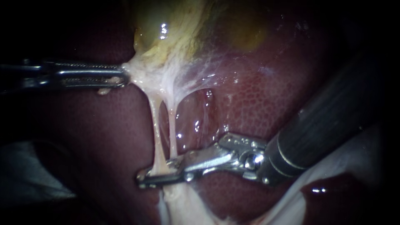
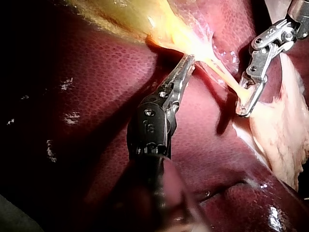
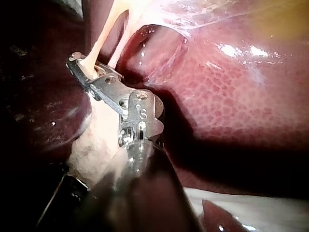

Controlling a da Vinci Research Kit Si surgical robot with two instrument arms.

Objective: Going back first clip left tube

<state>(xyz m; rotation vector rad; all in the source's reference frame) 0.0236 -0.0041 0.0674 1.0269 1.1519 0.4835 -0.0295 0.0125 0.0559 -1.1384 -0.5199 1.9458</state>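
Your left instrument (image 1: 123, 77) has its jaws clamped on the gallbladder (image 1: 166, 37) neck. Your right instrument (image 1: 155, 172) has narrow-open jaws astride the left tube (image 1: 156, 133), with no clip discernible. The retreat likely needs a straight pull clear.

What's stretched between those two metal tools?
Two pale tubes, side by side, run from the tissue gripped by the left instrument down to the right instrument, with liver behind. The endoscope view shows it best.

The left instrument (image 2: 187, 62) is clamping pale tissue (image 2: 195, 48) at the gallbladder's (image 2: 140, 19) edge; the right instrument (image 2: 245, 107) is straddling a taut tube (image 2: 223, 73)
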